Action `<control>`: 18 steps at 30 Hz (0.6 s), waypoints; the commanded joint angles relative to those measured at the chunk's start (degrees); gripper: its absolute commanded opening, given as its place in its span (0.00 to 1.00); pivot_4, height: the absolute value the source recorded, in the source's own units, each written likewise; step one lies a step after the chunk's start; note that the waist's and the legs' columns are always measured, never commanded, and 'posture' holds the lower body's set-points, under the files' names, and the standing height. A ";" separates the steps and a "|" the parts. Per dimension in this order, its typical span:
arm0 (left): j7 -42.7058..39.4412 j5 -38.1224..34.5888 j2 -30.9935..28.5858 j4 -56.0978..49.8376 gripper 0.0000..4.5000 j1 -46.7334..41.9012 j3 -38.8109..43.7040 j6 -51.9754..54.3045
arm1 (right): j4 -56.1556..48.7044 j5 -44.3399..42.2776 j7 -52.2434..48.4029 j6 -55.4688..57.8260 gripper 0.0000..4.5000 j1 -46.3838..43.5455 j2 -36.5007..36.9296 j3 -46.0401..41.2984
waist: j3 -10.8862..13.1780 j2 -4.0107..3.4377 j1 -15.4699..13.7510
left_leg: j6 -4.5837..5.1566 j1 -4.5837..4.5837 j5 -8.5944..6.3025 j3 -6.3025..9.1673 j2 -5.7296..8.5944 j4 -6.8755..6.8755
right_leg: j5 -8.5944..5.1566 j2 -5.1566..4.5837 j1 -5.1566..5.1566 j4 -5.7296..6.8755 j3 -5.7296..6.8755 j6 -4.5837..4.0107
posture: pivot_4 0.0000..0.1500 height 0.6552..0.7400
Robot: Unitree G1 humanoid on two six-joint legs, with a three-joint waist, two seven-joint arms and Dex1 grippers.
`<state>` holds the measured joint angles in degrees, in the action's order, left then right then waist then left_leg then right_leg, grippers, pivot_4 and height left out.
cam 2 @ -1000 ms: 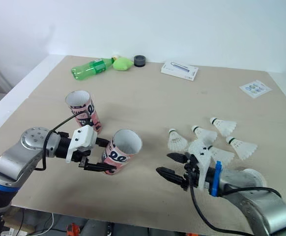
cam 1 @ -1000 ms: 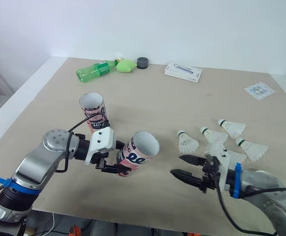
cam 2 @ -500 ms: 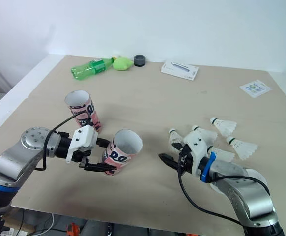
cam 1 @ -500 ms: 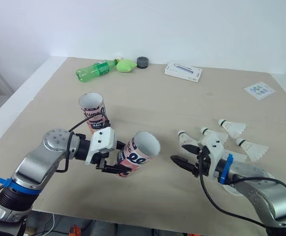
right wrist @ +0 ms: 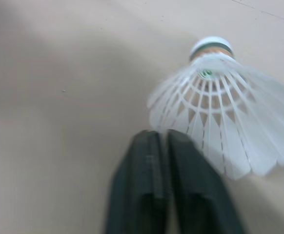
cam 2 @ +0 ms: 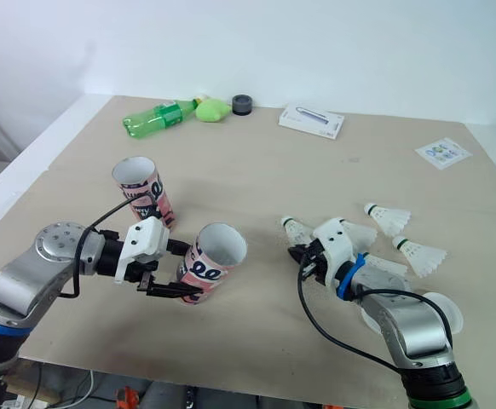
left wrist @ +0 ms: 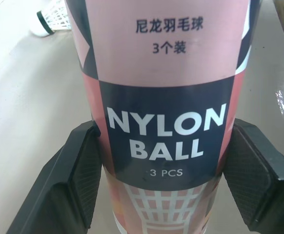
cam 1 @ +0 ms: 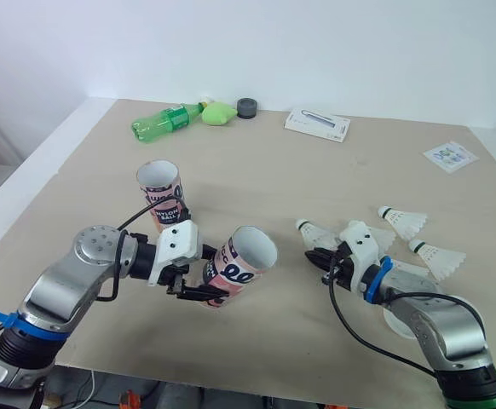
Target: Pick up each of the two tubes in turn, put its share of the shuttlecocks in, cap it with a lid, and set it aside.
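Your left gripper [cam 1: 204, 278] is clamped on the tube [cam 1: 241, 264], held tilted between its jaws with the mouth toward the right arm, presumably for loading. Your right gripper [right wrist: 165, 137] has its jaws nearly closed and empty. The shuttlecock [right wrist: 220, 109] lies just past their tips, brushing one.

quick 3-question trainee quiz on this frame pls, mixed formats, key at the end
1. True or false: the left gripper holds its NYLON BALL tube upright.
2. The held tube's label reads: A) 3 PCS B) 6 PCS C) 12 PCS
3. Fill in: the second tube, standing behind the left gripper, has its top ____.
Key: 1 false, it is tilted. 2 A. 3 open.
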<state>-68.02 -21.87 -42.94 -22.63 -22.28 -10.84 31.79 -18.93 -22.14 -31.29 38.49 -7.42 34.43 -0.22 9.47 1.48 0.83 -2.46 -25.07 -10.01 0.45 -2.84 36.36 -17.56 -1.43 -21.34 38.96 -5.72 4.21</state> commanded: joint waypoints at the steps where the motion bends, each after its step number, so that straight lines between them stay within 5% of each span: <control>1: 0.10 -0.93 -0.02 -1.43 0.70 0.59 -1.10 0.73 | -0.17 0.46 -0.40 -1.34 0.02 -0.83 0.25 -1.70 | 0.00 0.00 0.00 | 0.00 0.00 0.00 0.00 0.00 0.00 | 0.00 0.00 0.00 0.00 0.00 0.00 | 1.00 0.87; 8: 0.25 -0.90 -0.09 -1.65 0.70 0.84 -1.26 1.06 | -0.75 0.03 -3.15 -4.66 0.02 -0.67 1.78 -3.91 | 0.01 -0.01 0.01 | 0.00 -0.01 0.00 0.00 0.00 0.00 | 0.00 0.00 -0.01 0.00 0.00 -0.02 | 1.00 0.87; 18: -0.48 -0.38 -0.25 -0.60 0.70 0.48 -1.85 0.29 | -8.05 -15.35 -21.96 -4.14 0.02 -2.00 14.69 -17.46 | 0.09 -0.15 0.09 | 0.00 0.00 0.00 0.01 0.00 -0.02 | -0.01 0.00 0.01 -0.01 0.01 -0.01 | 1.00 0.87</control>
<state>-67.97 -22.02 -43.23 -23.12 -22.19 -10.81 32.23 -23.63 -34.22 -49.39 34.09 -9.15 47.47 -15.01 9.56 1.33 0.92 -2.46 -25.06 -10.01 0.45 -2.84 36.33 -17.57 -1.43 -21.32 38.95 -5.70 4.21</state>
